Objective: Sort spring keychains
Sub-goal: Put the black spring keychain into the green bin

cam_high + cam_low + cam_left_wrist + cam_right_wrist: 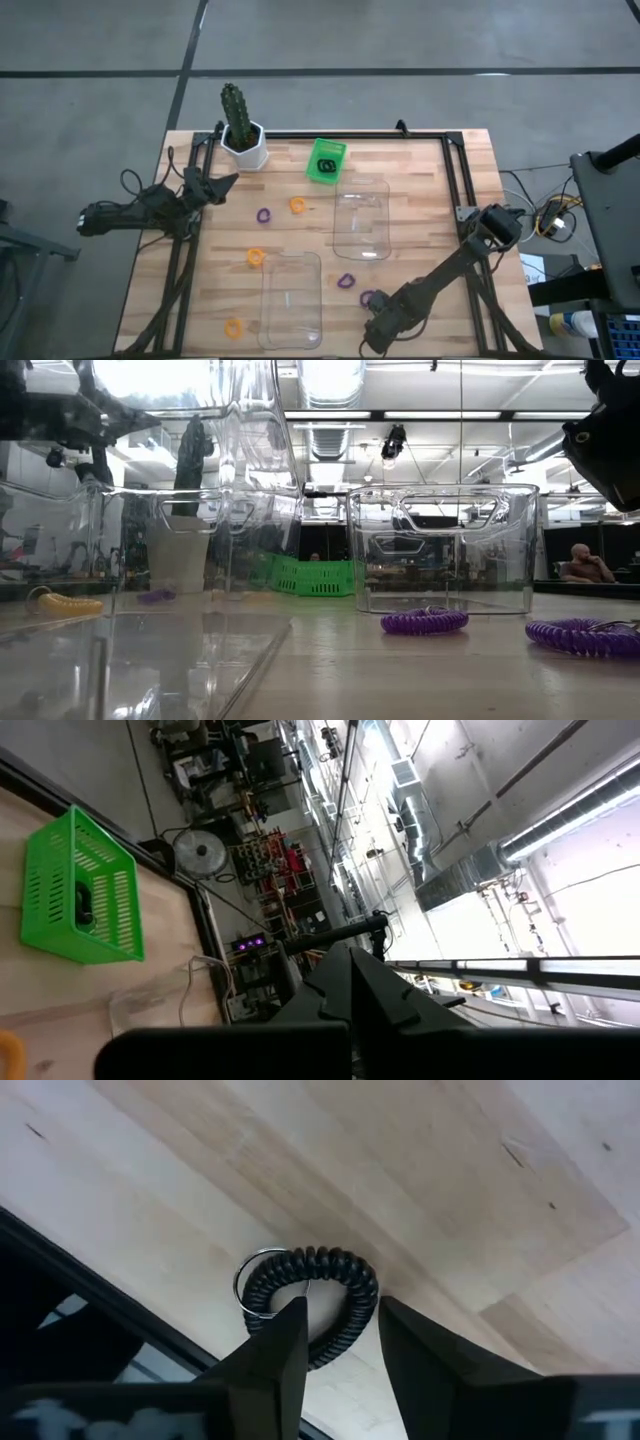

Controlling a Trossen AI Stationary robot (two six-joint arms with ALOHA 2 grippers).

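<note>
my right tool [340, 1335] near tabletop [420, 1170] front edge | fingers part open around the coil of a black keychain [310, 1305] | left tool [222, 184] clenched, empty, by cactus [237, 112]

1. A wooden table [420, 190] carried a black frame along its edges.
2. A cactus [236, 108] stood upright in a white pot [245, 150] near the far left corner.
3. A small green bin [326, 161] sat just right of the pot.
4. Two clear plastic trays lay apart: one [361, 217] mid-table, another [291, 298] at the near edge.
5. A person [585, 563] sat in the room behind.
</note>
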